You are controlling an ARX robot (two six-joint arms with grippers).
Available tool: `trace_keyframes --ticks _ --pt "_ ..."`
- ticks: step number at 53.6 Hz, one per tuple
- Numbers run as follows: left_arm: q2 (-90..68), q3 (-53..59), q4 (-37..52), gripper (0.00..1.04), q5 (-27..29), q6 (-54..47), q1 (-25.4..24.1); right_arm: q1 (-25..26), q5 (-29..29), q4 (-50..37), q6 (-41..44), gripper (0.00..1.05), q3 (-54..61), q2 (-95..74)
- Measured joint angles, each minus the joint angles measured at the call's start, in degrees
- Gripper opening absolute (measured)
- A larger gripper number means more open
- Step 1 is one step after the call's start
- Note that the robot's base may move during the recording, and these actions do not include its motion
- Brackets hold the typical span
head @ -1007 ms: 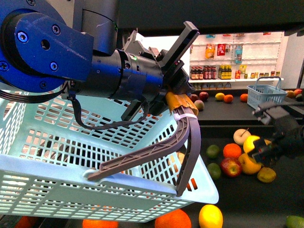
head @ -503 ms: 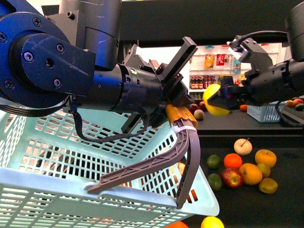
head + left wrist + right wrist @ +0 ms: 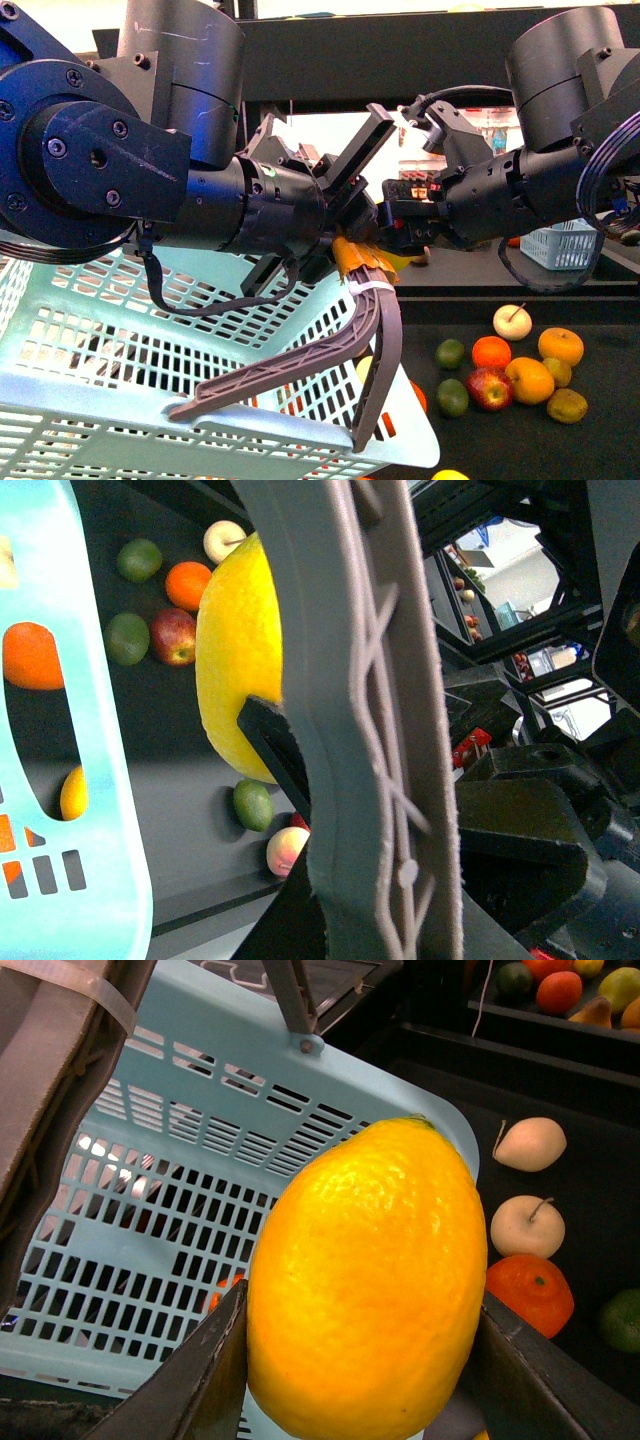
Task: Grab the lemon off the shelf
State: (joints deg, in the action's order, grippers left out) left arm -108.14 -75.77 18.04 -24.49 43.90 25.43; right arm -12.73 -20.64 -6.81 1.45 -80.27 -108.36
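Basket (image 3: 120,340): big, pale blue, full of slots. It hangs under the left jaws and fills the low left part of the front view.
Left arm (image 3: 150,180): dark blue and black, very close to the front camera.
Right arm (image 3: 560,150): black, and it reaches across toward the left jaws.
Shelf (image 3: 600,290): black, behind and below both arms.
Counter (image 3: 600,455): the dark flat tray of the shelf. Loose fruit lies on it, down below the right jaws and well apart from them.
Basket handle (image 3: 300,365): grey, curved, with a white tie near its top.
Left gripper (image 3: 352,235): its jaws pinch the top of the basket handle.
Right gripper (image 3: 365,1360): its jaws pinch the lemon, one jaw on each side.
Lemon (image 3: 365,1280): bright yellow and oval, up off the counter between the right jaws and just beside the left jaws.
Front view: the left jaws hide almost all of the lemon.
Right wrist view: shows the whole lemon and both jaws on it, with the basket behind it.
Left wrist view: shows the basket handle very close, with the lemon behind it.
Orange (image 3: 490,352): on the counter.
Red apple (image 3: 489,388): just beside the orange.
Cream apple (image 3: 512,320): has a thin stem.
Limes (image 3: 449,353): two green ones, near the red apple.
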Motion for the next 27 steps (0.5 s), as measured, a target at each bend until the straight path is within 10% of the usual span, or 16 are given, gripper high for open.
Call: trace_keyframes --ticks 27 --pt "0.00 0.02 -0.04 0.07 0.52 -0.04 -0.15 0.02 3.34 0.15 -0.76 0.97 0.22 -0.04"
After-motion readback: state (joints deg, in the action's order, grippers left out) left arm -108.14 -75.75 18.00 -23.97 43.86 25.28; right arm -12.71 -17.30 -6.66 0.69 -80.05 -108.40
